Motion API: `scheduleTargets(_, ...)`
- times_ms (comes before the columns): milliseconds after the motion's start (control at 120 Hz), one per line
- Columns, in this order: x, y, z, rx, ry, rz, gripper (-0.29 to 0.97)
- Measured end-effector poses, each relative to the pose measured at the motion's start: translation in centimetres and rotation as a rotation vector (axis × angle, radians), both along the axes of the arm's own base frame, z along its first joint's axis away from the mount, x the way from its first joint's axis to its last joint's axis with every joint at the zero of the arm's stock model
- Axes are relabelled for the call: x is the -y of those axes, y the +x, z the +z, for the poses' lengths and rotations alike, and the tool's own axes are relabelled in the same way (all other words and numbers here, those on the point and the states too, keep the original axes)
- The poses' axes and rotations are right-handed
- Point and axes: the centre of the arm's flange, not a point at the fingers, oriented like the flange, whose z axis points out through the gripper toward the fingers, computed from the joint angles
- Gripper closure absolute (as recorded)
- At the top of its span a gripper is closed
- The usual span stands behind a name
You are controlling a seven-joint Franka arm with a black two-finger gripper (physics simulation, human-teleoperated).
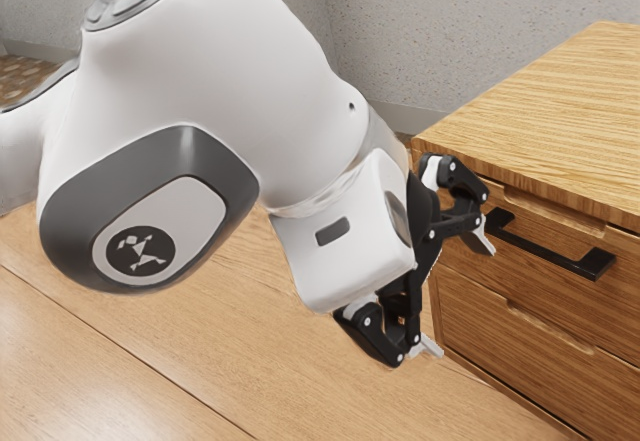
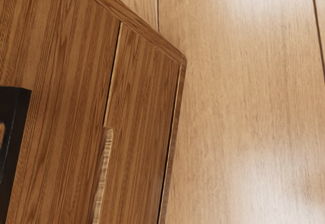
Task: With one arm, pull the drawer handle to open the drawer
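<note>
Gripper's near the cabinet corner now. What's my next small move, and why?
Probably slide the gripper toward the exterior view's right: its open fingers sit at the end of the black handle, not around the bar, and the drawer looks shut.

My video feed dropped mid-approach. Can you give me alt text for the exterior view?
The black gripper hangs open in front of a wooden cabinet, its upper finger beside the near end of the black bar handle of the top drawer, not clasping it. The white arm reaches in from the exterior view's left.
</note>
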Motion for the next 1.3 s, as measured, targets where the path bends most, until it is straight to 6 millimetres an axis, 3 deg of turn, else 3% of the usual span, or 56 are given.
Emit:
scheduleTargets(192, 0.6, 2.3, -1.2, -0.003, -0.006, 0.018, 0.00)
scheduleTargets(692, 1.7, 5.4, -3.7, -0.001, 0.011, 0.033, 0.00)
scheduleTargets(800, 2.0, 6.1, -4.2, -0.008, 0.011, 0.036, -0.06)
scheduleTargets(850, 2.1, 6.2, -4.2, -0.009, 0.009, 0.037, -0.15)
scheduleTargets(925, 1.9, 6.4, -3.7, -0.001, 0.004, 0.040, 0.00)
scheduleTargets(1300, 1.3, 7.3, -4.6, -0.017, 0.011, 0.060, 0.00)
